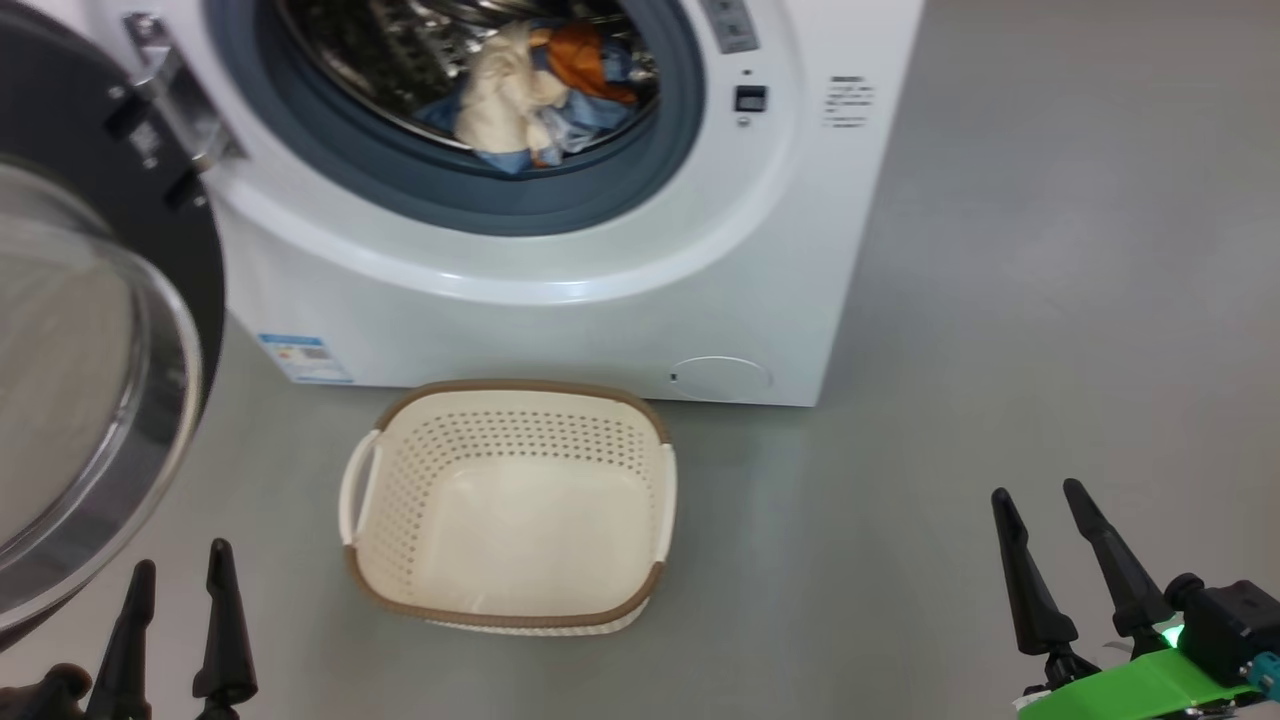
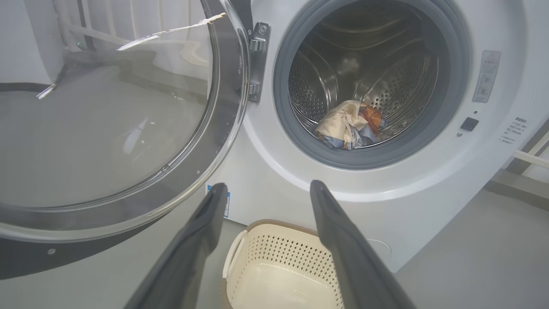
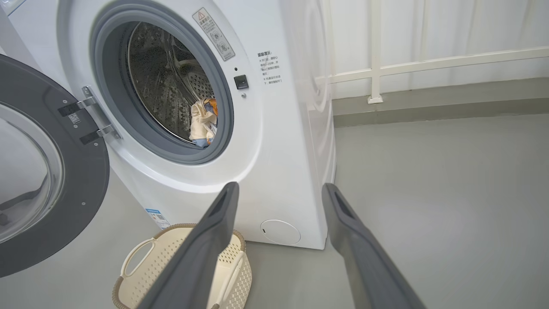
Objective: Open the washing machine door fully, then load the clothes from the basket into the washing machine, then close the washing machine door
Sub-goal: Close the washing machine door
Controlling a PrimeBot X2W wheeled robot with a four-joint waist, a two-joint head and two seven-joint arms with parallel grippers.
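seemingly 2 clothes in 1 washing machine, 1 door open, 1 basket, all jaws spread.

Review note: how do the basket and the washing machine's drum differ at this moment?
The basket is empty; the drum holds the clothes. The basket is cream plastic with a brown rim; the drum is steel inside a grey gasket. The basket opens upward on the floor; the drum opens to the front. Both have perforated walls.

Grey floor — basket, washing machine
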